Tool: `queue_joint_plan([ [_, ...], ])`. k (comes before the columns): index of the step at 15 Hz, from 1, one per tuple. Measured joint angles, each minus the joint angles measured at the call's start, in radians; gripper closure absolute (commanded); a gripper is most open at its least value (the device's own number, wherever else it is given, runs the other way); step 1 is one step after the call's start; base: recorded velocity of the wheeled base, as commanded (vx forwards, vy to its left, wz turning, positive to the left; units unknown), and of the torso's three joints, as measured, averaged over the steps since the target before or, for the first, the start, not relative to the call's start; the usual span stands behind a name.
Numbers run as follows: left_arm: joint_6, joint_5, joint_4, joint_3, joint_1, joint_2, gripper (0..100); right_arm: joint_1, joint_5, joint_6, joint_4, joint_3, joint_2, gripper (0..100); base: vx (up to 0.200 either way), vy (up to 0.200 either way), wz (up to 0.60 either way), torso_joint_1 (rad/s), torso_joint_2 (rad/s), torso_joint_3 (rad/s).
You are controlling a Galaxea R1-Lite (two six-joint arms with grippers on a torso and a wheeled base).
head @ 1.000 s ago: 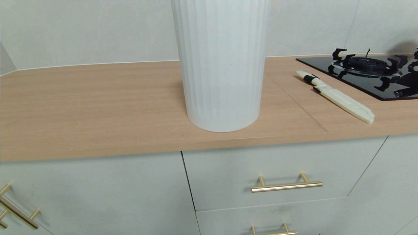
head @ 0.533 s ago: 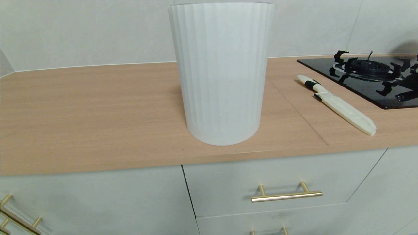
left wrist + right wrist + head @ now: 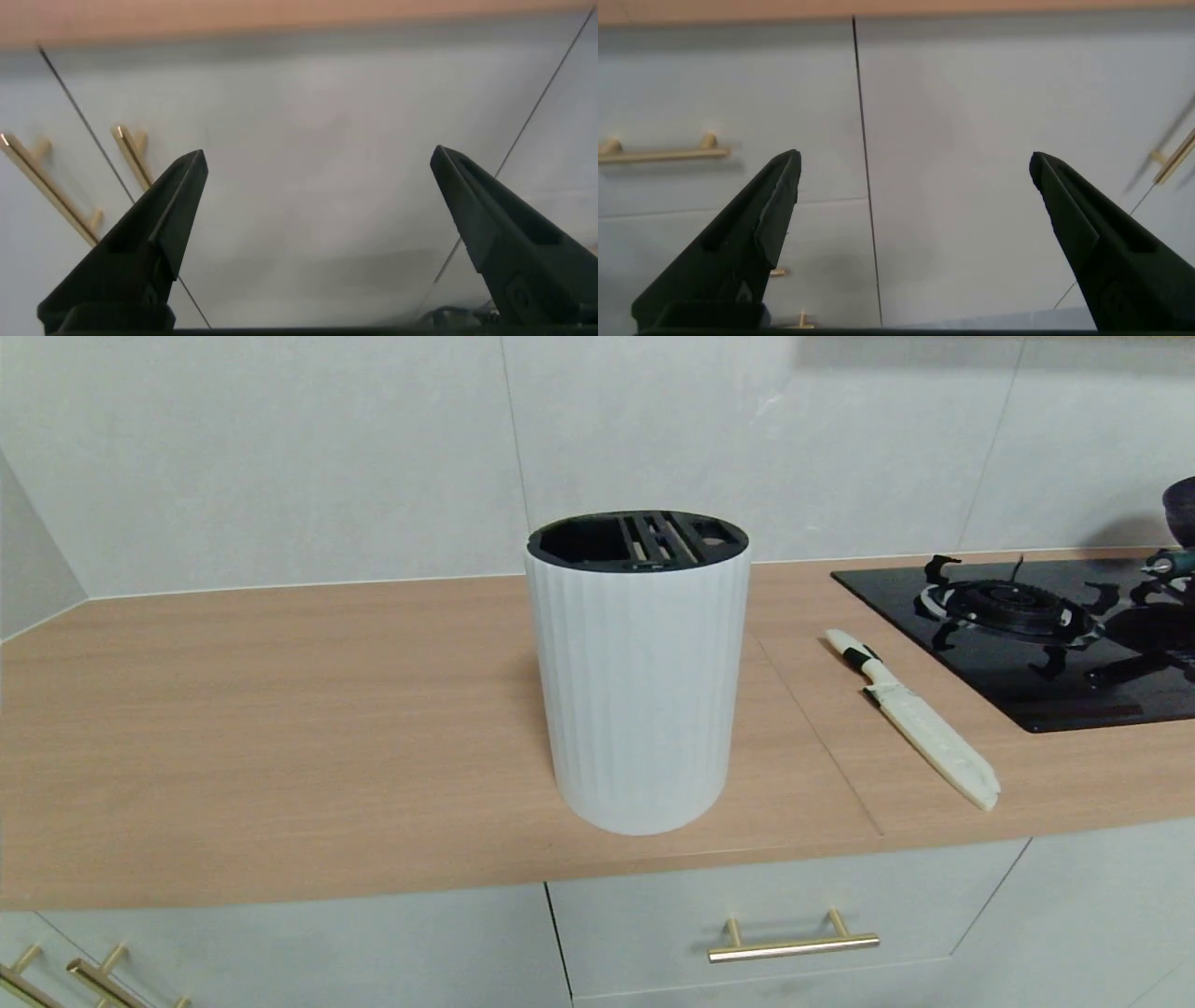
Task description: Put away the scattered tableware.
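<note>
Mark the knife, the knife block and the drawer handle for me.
knife (image 3: 910, 719), head view, blade near the handle.
knife block (image 3: 639, 691), head view, ribbed white side.
drawer handle (image 3: 794, 945), head view, middle of the bar.

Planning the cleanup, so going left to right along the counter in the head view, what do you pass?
White ribbed cylindrical holder with black slotted top → cream knife with black-banded handle → black glass gas hob.
</note>
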Motion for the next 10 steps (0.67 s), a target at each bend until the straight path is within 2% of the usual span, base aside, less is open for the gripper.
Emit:
queue_joint_plan([
  [10,0.0,0.0,0.0,0.0,0.0,0.0,0,0.0,-0.001,0.0,0.0,0.0,0.0,0,0.0,0.0,0.0,0.226,-0.5,-0.271],
])
